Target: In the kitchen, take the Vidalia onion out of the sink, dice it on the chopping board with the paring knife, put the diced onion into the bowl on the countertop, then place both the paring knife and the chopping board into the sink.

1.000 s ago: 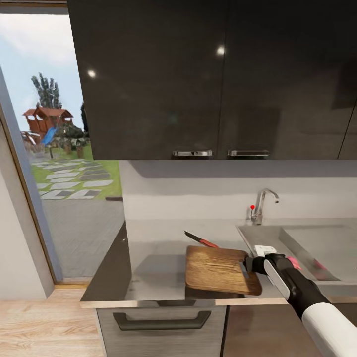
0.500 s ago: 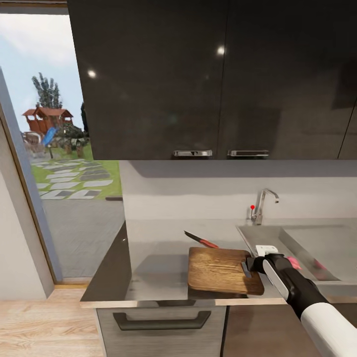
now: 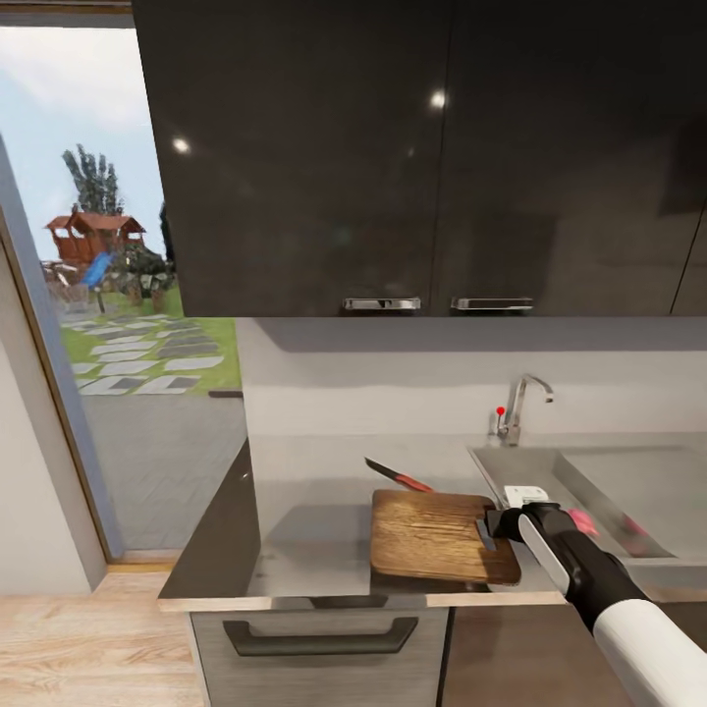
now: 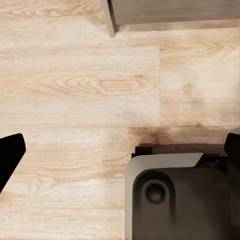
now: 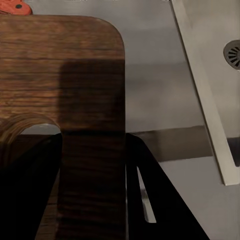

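The brown chopping board (image 3: 437,535) lies near the countertop's (image 3: 314,511) front edge, its near side slightly raised over a shadow. My right gripper (image 3: 488,531) is shut on the board's right edge, and the board (image 5: 60,75) runs between the dark fingers (image 5: 150,200). The red-handled paring knife (image 3: 398,476) rests on the counter just behind the board, and its handle (image 5: 14,6) peeks past the board's far corner. A pinkish onion lump (image 3: 633,527) sits in the sink (image 3: 648,471). My left gripper (image 4: 120,155) hangs open over the wood floor. The bowl cannot be made out.
The chrome tap (image 3: 516,405) stands behind the sink, whose drain (image 5: 232,52) shows beyond the rim. Dark wall cabinets (image 3: 422,157) hang overhead. A doorway (image 3: 108,295) opens to the garden on the left. A drawer handle (image 3: 319,636) sits below the counter.
The board and my right gripper have barely moved. The knife has stayed in place.
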